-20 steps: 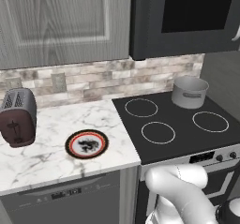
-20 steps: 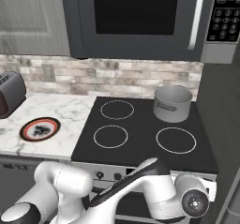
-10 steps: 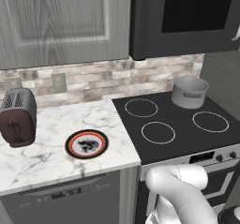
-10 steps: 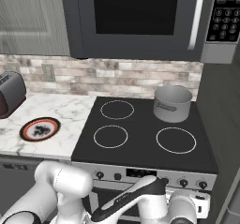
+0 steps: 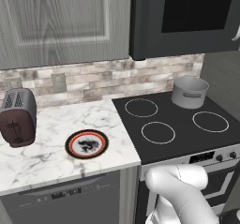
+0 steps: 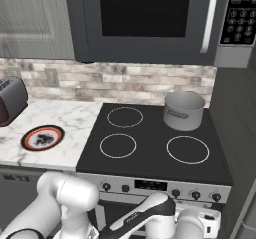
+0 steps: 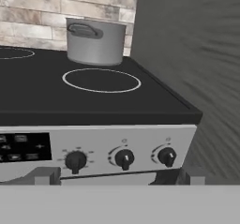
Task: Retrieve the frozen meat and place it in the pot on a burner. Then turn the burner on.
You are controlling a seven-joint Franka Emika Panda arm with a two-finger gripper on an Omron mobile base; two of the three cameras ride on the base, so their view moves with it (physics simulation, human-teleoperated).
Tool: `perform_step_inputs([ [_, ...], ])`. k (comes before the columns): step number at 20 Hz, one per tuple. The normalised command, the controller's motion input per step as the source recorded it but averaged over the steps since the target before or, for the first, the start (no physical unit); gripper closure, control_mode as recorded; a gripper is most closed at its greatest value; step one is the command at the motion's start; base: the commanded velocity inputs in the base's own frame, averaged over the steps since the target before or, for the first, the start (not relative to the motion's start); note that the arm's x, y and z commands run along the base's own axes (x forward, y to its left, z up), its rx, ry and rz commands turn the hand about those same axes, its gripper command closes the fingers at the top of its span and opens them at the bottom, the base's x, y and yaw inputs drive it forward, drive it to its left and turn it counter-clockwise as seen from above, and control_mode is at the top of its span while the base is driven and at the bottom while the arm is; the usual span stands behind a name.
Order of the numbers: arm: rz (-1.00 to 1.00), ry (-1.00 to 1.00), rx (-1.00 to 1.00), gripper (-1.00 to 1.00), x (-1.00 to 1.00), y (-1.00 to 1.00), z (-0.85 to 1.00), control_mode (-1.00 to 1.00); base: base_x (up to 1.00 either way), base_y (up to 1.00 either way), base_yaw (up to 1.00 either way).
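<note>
The pot (image 5: pixel 190 92) is short, grey metal, with a small side handle, and stands on the stove's back right burner. It also shows in the right base view (image 6: pixel 184 110) and at the top of the hand view (image 7: pixel 96 41). My gripper (image 7: pixel 119 177) hangs low in front of the stove's control panel, facing the knobs (image 7: pixel 124 158). It is open, with its fingertips (image 7: pixel 47 175) far apart and nothing between them. In the right base view the hand (image 6: pixel 202 223) sits below the panel's right end. The frozen meat is out of view.
A round black-and-red rimmed plate (image 5: pixel 86 144) with a dark print lies on the marble counter left of the stove. A brown-and-silver toaster (image 5: pixel 18 116) stands at the far left. A microwave (image 6: pixel 145 18) hangs over the stove, and a dark panel (image 7: pixel 197 54) walls its right side.
The forearm and hand have sunk a little lower in front of the oven. The jaws have stayed wide apart. Pot, plate and toaster have not moved.
</note>
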Motion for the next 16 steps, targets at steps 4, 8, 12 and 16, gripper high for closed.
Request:
perform_step_inputs([
  [4, 0.00, -0.06, 0.00, -1.00, 0.16, -0.11, -0.14, -1.00, 0.00, 0.00, 0.00],
  [8, 0.00, -0.15, 0.00, -1.00, 0.05, -0.04, -0.18, -1.00, 0.00, 0.00, 0.00],
  [12, 0.00, -0.17, 0.00, -1.00, 0.00, 0.00, -0.17, -1.00, 0.00, 0.00, 0.00],
  [16, 0.00, -0.18, 0.00, -1.00, 0.00, -0.01, -0.21, -1.00, 0.00, 0.00, 0.00],
])
